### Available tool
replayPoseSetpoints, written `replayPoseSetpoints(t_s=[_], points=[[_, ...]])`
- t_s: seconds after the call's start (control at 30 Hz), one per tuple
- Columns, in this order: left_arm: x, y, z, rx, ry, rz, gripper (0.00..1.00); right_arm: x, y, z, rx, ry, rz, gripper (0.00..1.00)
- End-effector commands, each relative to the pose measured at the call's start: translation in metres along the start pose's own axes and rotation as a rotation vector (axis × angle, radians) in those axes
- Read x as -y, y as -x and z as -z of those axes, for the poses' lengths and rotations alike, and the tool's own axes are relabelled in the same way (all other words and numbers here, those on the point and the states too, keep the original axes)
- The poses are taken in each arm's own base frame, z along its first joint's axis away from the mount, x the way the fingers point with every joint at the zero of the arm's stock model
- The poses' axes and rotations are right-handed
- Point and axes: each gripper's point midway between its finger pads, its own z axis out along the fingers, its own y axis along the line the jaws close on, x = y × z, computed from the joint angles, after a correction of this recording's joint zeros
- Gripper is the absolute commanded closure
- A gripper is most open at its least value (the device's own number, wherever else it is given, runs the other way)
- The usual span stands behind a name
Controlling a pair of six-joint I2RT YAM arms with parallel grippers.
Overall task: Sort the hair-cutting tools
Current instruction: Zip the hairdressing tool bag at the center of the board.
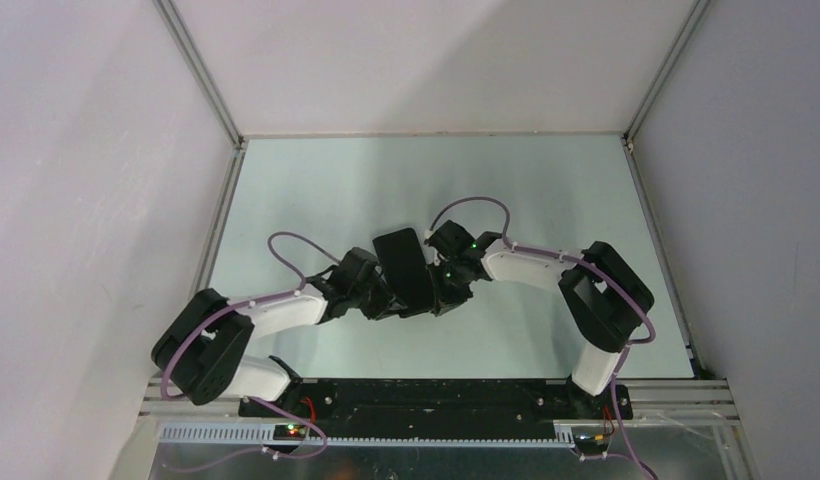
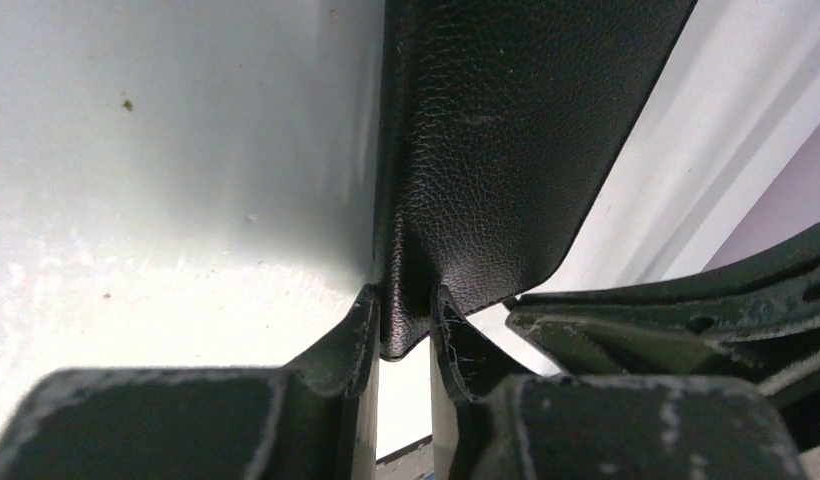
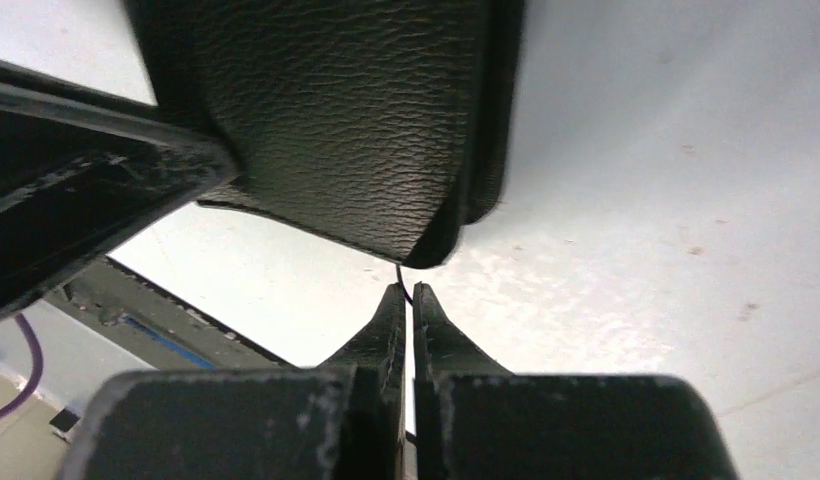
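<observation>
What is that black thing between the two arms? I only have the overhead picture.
Observer: A black pouch with a grainy, leather-like skin; the left wrist view shows it close up.
Operator: Is anyone gripping it?
Observer: Yes, the left gripper pinches its edge between both fingers.
Operator: And the right one?
Observer: The right gripper is shut just beside the pouch's corner, a thin dark strand running into its tips.

at the middle of the tabletop [image 1: 546, 200], a pouch [image 1: 404, 268], long way running near to far. at its near left edge, the left claw [image 2: 404, 312], pinched onto that edge from the left. at its near right corner, the right claw [image 3: 407, 298], tips just beside the corner.
</observation>
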Motion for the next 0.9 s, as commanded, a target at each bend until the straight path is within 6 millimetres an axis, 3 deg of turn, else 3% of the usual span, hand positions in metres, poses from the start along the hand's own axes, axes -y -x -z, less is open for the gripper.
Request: replayPoseSetpoints(t_s=[0.0,0.13,0.3,0.37,0.53,0.63,0.67,0.77,0.87], points=[[-0.043,0.010,-0.005,0.041,0.182,-0.062,0.90,0.057,-0.012,0.016,-0.019,-0.169,-0.016,1.00],[-0.050,0.019,-0.005,0.047,0.218,-0.075,0.91,0.071,-0.010,0.019,0.000,-0.186,-0.041,1.00],[-0.050,0.043,-0.004,0.064,0.274,-0.117,0.89,0.051,-0.010,0.019,0.014,-0.124,0.005,1.00],[-0.031,0.059,-0.007,0.079,0.254,-0.131,0.89,0.040,-0.012,0.016,0.010,-0.087,0.015,1.00],[-0.014,0.087,-0.018,0.068,0.269,-0.160,0.85,0.021,-0.006,0.015,0.042,-0.042,0.021,1.00],[-0.013,0.096,-0.014,0.091,0.274,-0.161,0.69,0.014,0.005,0.019,0.101,-0.036,0.052,0.92],[-0.008,0.099,-0.010,0.113,0.252,-0.161,0.65,0.011,0.008,0.021,0.120,-0.033,0.065,0.84],[-0.009,0.096,0.001,0.140,0.220,-0.153,0.43,0.003,0.021,0.024,0.185,-0.060,0.132,0.71],[-0.008,0.093,0.010,0.161,0.188,-0.140,0.28,0.001,0.034,0.027,0.257,-0.123,0.183,0.58]])
